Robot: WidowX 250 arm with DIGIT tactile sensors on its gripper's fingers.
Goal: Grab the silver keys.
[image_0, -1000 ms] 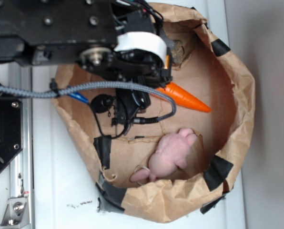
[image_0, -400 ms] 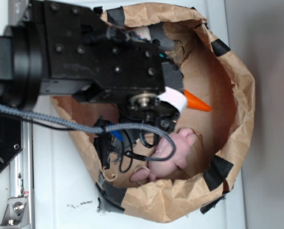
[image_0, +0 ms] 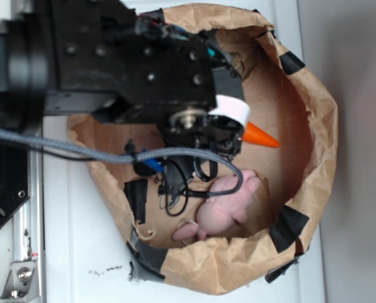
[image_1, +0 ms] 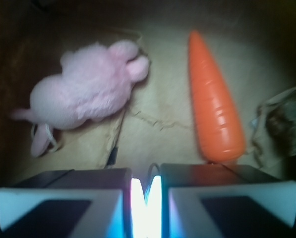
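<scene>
Inside the paper bag (image_0: 314,126), the arm (image_0: 125,69) reaches down from above, wrist pointed at the bag floor; jaws nearly pressed together, a thin wire loop (image_1: 152,173) showing in the bright slit between them; likely the ring of the keys, though no keys are plainly visible. Carrot (image_1: 215,109) and pink bunny (image_1: 88,91) lie ahead, apart. Judgement: grasp stage; next move calls for confirming the hold, then lifting straight up.
</scene>
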